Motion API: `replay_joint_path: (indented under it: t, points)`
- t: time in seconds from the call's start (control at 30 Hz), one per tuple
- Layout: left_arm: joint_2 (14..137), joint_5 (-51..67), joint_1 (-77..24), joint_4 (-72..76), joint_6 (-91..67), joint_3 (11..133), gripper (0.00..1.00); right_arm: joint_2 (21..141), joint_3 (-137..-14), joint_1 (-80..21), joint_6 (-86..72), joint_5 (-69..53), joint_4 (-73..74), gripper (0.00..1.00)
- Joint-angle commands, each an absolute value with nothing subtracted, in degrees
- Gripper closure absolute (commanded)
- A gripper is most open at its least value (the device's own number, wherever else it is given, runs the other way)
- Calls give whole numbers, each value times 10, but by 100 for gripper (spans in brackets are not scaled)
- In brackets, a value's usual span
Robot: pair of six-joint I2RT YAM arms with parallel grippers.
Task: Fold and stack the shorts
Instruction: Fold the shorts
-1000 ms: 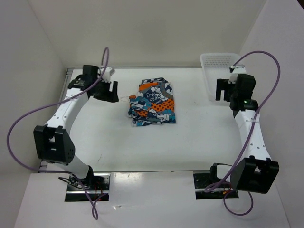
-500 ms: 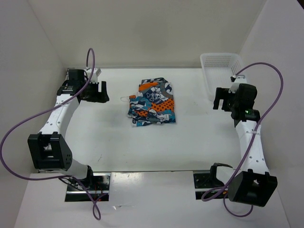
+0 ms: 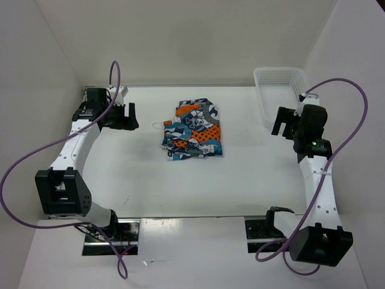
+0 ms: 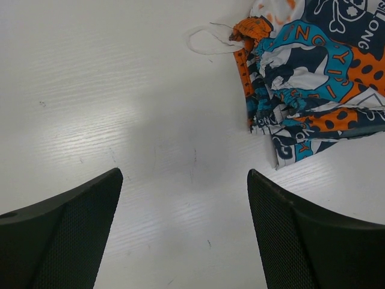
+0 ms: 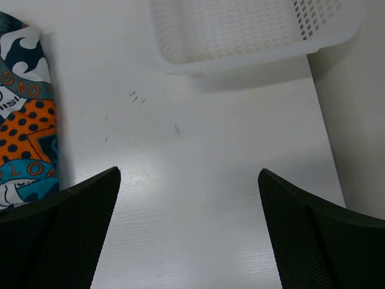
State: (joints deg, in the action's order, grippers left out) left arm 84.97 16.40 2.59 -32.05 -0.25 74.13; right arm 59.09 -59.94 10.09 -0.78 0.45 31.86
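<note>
Two claws, left (image 4: 183, 180) and right (image 5: 187, 180), each spread and empty, hover over the white counter (image 3: 252, 174). The crumpled shorts (image 3: 192, 129) lie mid-counter between them, well apart from both; the print bears the lettering "LONG". A white mesh basket (image 5: 240, 59) occupies the far right corner.

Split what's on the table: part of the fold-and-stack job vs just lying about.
Job:
- shorts, lying in a crumpled bundle, untouched by either arm

Lying about:
- white mesh basket, at the far right corner, apart from the shorts
</note>
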Motion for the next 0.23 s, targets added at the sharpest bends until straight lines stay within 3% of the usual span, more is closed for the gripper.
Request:
replay_joint_path:
  t: [0.0, 0.2]
  points:
    - [830, 171, 25, -305, 0, 734, 9, 559, -600, 98, -9, 1, 303, 0]
    - [830, 171, 25, -300, 0, 734, 8, 548, -574, 98, 6, 3, 284, 0]
